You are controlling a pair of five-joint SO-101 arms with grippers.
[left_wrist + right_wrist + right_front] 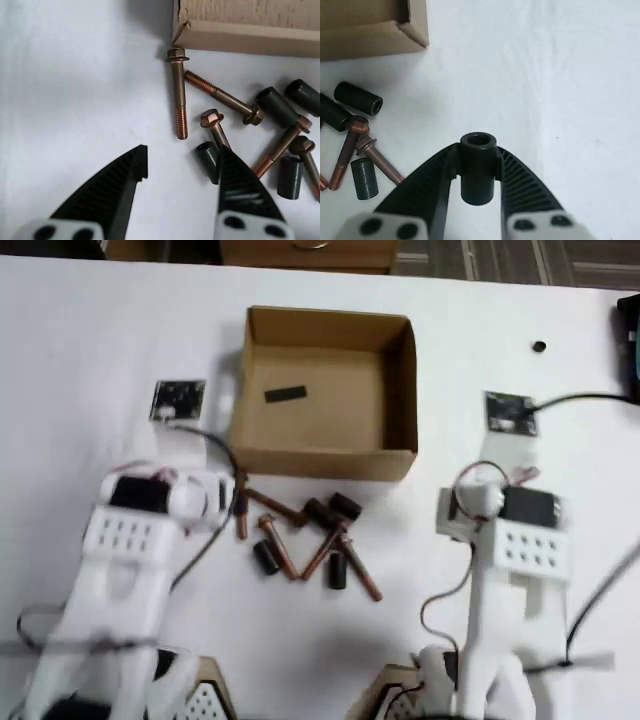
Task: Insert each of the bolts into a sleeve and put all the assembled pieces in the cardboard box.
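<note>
**Sleeve (477, 180) clamped in the right hand, bolts loose on the tabletop**

The right hand (477, 153) is closed on the black sleeve, one finger on each side. The sleeve stands upright with its open bore toward the wrist camera, over bare white tabletop (560, 75).

The left hand (182, 152) is spread wide and holds nothing. It sits over the tabletop just beside the pile, one finger (240, 185) overlapping a bolt shank and a short sleeve.

In the high view the left arm (130, 540) fills the lower left of the frame and the right arm (515, 540) the lower right.

Between them, at the centre of the frame, lie five copper-coloured bolts (283, 552) and four loose sleeves (337, 568). All are on their sides and mixed together, some touching.

Just beyond the pile, in the upper centre, the open cardboard box (325, 462) contains a small flat black piece (286, 394).

A small dark board (178, 400) lies left of the box and another (510, 412) right of it, each with a cable.
</note>
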